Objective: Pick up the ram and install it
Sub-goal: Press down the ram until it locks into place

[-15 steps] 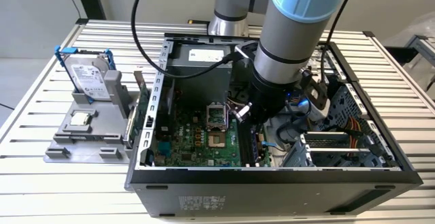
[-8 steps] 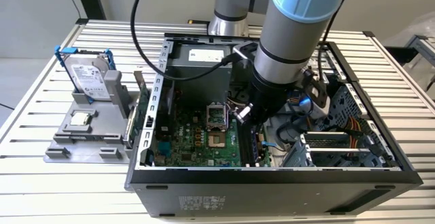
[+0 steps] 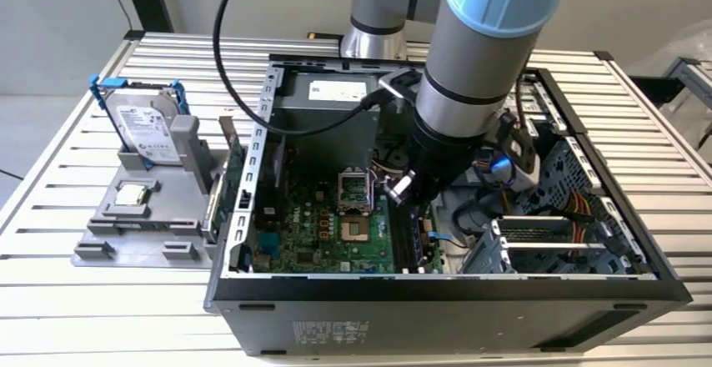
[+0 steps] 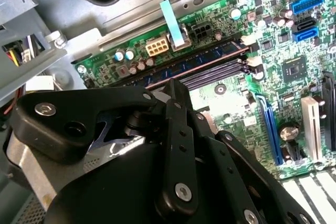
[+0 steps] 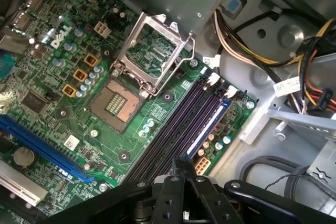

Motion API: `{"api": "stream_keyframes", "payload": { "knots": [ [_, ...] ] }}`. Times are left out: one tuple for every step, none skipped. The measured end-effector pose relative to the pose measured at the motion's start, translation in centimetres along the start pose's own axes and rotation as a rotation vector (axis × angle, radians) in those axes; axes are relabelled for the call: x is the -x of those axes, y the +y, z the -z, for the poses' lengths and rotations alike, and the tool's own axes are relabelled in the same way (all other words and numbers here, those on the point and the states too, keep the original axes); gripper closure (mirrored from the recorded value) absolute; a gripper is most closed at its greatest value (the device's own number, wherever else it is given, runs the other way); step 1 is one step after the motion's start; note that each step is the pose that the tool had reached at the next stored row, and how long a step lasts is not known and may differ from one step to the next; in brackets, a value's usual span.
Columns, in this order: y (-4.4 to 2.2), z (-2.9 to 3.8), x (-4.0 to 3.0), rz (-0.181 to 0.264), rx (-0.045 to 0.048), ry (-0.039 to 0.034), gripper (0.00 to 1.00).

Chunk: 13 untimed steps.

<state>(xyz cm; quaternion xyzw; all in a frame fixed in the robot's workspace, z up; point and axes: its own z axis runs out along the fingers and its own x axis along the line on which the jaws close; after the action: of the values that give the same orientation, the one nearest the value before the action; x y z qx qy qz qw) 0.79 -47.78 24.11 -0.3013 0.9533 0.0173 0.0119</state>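
Ram (image 5: 208,125) sits edge-down in the memory slot nearest the edge of the motherboard (image 5: 63,114). It shows as a thin bluish strip running alongside the empty dark slots (image 5: 173,129). In the second wrist view the same stick (image 4: 202,60) lies along its slot with dark chips in a row, a white latch (image 4: 255,61) at one end.

The gripper (image 5: 184,165) hangs directly over the slot bank, close above the ram, between the white latches. Its two black fingers (image 4: 174,94) are pressed together into one narrow tip with nothing pinched between them. Whether that tip touches the stick's top edge cannot be told.

Next to the slots, the processor socket (image 5: 116,103) is bare, its metal frame (image 5: 152,51) swung up.

In the exterior view the arm reaches down into the open computer case (image 3: 445,288), which lies on the slatted table (image 3: 112,317), with the gripper (image 3: 403,192) low over the board. On the exterior view's left, well apart from the gripper, a grey holder (image 3: 122,238) carries a hard drive (image 3: 150,129) standing upright and a small square processor chip (image 3: 133,193).
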Motion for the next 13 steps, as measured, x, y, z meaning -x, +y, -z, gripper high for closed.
{"api": "stream_keyframes", "payload": {
  "knots": [
    [0.00,0.00,0.00,0.006,0.0002,0.0001,1.00],
    [0.00,0.00,0.00,0.012,0.0004,0.0004,1.00],
    [0.00,0.00,0.00,0.019,0.0006,0.0004,1.00],
    [0.00,0.00,0.00,0.026,0.0009,0.0006,1.00],
    [0.00,0.00,0.00,0.033,0.0011,0.0009,1.00],
    [0.00,0.00,0.00,0.040,0.0014,0.0010,1.00],
    [0.00,0.00,0.00,0.048,0.0017,0.0012,1.00],
    [0.00,0.00,0.00,0.056,0.0020,0.0014,1.00],
    [0.00,0.00,0.00,0.063,0.0022,0.0016,1.00],
    [0.00,0.00,0.00,0.070,0.0024,0.0017,1.00],
    [0.00,0.00,0.00,0.076,0.0026,0.0019,1.00],
    [0.00,0.00,0.00,0.083,0.0028,0.0021,1.00],
    [0.00,0.00,0.00,0.090,0.0031,0.0023,1.00]
  ]
}}
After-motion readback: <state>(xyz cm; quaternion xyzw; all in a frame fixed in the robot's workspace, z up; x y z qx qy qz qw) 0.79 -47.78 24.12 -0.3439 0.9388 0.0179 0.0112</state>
